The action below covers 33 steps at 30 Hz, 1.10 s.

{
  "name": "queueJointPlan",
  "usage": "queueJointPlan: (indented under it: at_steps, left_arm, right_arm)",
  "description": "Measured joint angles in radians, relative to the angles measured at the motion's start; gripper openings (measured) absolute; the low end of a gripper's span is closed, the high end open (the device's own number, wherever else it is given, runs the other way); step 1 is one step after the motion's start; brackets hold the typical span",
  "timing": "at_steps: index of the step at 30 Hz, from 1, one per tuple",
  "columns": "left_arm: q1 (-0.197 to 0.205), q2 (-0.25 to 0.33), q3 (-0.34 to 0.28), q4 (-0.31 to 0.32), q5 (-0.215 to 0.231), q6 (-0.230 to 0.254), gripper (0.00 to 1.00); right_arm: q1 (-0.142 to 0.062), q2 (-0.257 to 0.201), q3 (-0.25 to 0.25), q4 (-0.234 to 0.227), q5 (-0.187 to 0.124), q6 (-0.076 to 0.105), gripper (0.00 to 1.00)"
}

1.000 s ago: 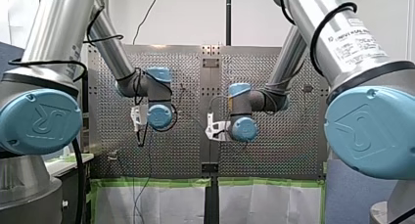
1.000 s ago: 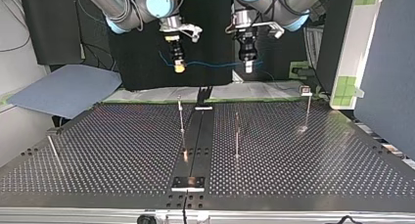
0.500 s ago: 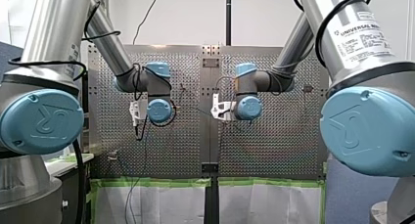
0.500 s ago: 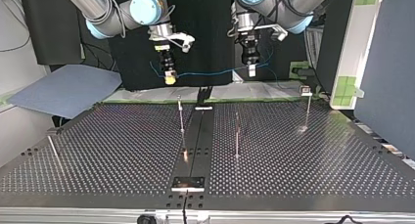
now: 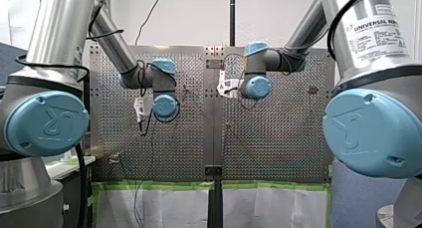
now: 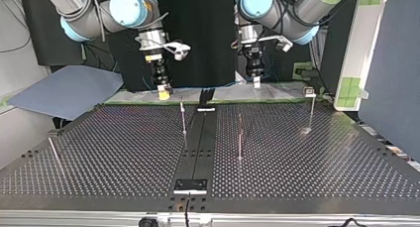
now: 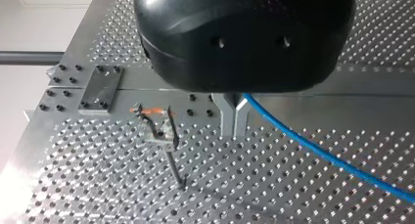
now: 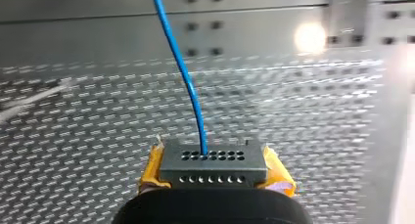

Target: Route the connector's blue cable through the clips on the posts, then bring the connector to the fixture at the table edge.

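The dark grey connector point(image 8: 214, 161) sits between the yellow pads point(image 8: 152, 170) of my right gripper point(image 8: 215, 177), which is shut on it. The blue cable point(image 8: 188, 82) leaves the connector's face and runs ahead over the perforated plate. My left gripper point(image 7: 235, 128) has its metal fingers shut on the same blue cable point(image 7: 318, 153), which trails off to one side. A thin post with a wire clip point(image 7: 164, 132) stands just beside those fingers. In the top view my right gripper point(image 6: 164, 92) hangs at the left and my left gripper point(image 6: 256, 82) at the right, both over the table's far edge.
Thin posts stand on the perforated table: one point(image 6: 183, 115) left of the dark centre strip point(image 6: 200, 142), one point(image 6: 240, 138) right of it, a clip-topped post point(image 6: 311, 105) further right, and a leaning one point(image 6: 53, 150) at the far left. A black fixture plate point(image 6: 190, 186) lies at the near edge.
In the top view both grippers have come down toward the table's far edge, and my right gripper has drifted left. The cable between them has come down with them.
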Motion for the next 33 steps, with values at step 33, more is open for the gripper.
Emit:
queueJointPlan:
  at_steps: [33]
  left_arm:
    - [0.191, -0.004, 0.17, -0.085, 0.196, -0.001, 0.0]
  right_arm:
    - [-0.028, 0.102, -0.132, -0.014, -0.091, 0.024, 0.0]
